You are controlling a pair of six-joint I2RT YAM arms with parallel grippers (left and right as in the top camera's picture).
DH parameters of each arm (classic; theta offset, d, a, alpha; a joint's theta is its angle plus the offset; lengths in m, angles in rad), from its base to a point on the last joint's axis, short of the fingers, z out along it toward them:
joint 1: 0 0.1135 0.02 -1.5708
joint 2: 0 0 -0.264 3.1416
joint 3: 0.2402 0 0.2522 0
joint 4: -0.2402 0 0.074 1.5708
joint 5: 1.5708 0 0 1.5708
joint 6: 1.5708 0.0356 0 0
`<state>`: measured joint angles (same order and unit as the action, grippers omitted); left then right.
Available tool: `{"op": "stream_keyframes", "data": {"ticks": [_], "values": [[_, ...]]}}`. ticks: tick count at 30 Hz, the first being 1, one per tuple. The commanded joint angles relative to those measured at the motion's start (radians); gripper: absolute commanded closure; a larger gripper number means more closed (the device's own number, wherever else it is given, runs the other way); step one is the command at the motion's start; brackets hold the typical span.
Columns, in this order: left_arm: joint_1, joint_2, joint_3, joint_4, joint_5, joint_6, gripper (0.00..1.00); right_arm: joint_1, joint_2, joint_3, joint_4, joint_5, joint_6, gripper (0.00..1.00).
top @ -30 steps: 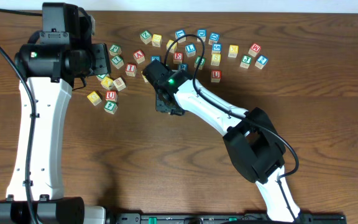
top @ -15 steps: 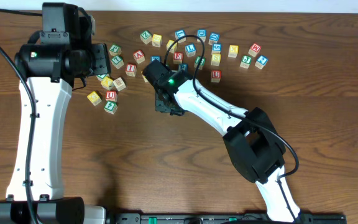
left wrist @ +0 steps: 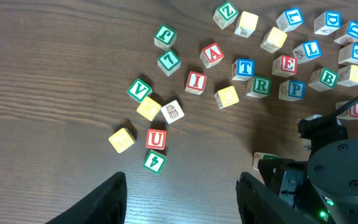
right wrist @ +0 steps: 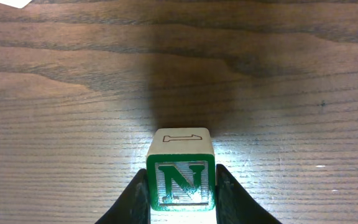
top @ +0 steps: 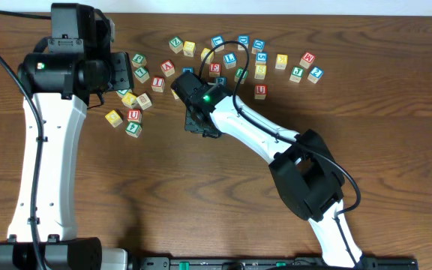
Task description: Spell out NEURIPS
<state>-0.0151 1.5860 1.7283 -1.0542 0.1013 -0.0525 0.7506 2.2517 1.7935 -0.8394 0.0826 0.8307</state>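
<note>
My right gripper (right wrist: 180, 190) is shut on a green N block (right wrist: 180, 180), held low over bare wood; whether it touches the table I cannot tell. In the overhead view this gripper (top: 198, 121) is left of centre, below the scattered letter blocks. My left gripper (left wrist: 182, 199) is open and empty, high over the block pile at the table's left (top: 123, 73). Below it lie a red U (left wrist: 156, 139), a red I (left wrist: 196, 81), a green R (left wrist: 260, 86), a blue P (left wrist: 294, 89) and a red E (left wrist: 284, 65).
Many more letter blocks are strewn along the far side of the table (top: 259, 58). The right arm (top: 261, 139) stretches diagonally across the middle. The right arm's wrist (left wrist: 328, 174) shows at the lower right of the left wrist view.
My right gripper has hardly moved, with the N block in it. The left arm has not moved.
</note>
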Motion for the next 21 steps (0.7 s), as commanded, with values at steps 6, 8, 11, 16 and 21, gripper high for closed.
{"op": "stream_keyframes", "data": {"ticks": [6,8,11,16,21], "values": [[-0.001,-0.003,0.005,-0.004,-0.009,-0.005,0.44,0.011,0.026,-0.004,0.004,0.008,0.031,0.76],[-0.001,-0.003,0.005,-0.004,-0.009,-0.005,0.44,0.011,0.026,-0.004,0.006,0.008,0.038,0.77],[-0.001,-0.003,0.005,-0.004,-0.009,-0.005,0.44,0.011,0.026,-0.004,0.008,0.008,0.038,0.77],[-0.001,-0.003,0.005,-0.004,-0.009,-0.005,0.44,0.011,0.026,-0.004,0.008,0.008,0.038,0.77],[-0.001,-0.003,0.005,-0.004,-0.009,-0.005,0.44,0.011,0.026,-0.004,0.006,0.008,0.038,0.77]]}}
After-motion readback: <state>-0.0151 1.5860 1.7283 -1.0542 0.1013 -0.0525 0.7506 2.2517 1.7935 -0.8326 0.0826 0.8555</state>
